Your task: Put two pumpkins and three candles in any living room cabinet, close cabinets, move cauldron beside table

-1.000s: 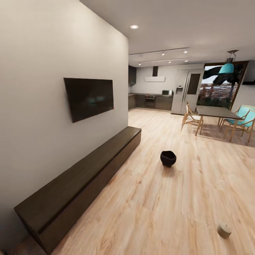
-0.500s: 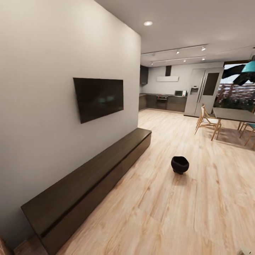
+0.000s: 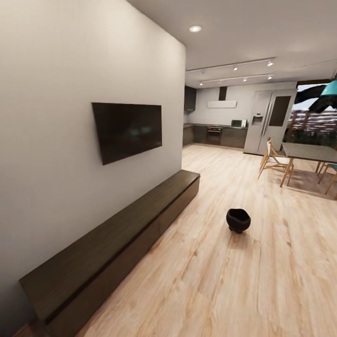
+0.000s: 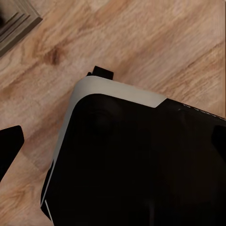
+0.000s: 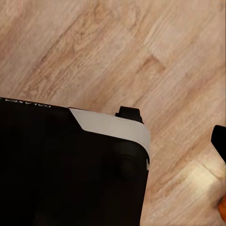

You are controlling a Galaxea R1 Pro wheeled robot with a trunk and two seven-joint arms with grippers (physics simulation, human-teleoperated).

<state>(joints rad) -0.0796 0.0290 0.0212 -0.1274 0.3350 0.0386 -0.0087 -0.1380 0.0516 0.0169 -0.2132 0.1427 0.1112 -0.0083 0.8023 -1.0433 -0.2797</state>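
Note:
The long, low dark-brown cabinet runs along the white wall on the left of the head view, with all its fronts shut. The small black cauldron stands upright on the plank floor, to the right of the cabinet's far half and well apart from it. In each wrist view one dark fingertip juts in at the frame edge over bare floor, beside my black-and-white base. An orange sliver touches the edge of the right wrist view; I cannot tell what it is. The candles and the living room table are out of view.
A black TV hangs above the cabinet. Beyond, the dark kitchen and a steel fridge close the room. A dining table with wooden chairs stands at the far right. A grey stepped edge lies by my base.
The camera swung left, so cabinet, TV and cauldron slid right in the picture. The small candle on the floor at lower right left the frame. The cauldron itself has not moved.

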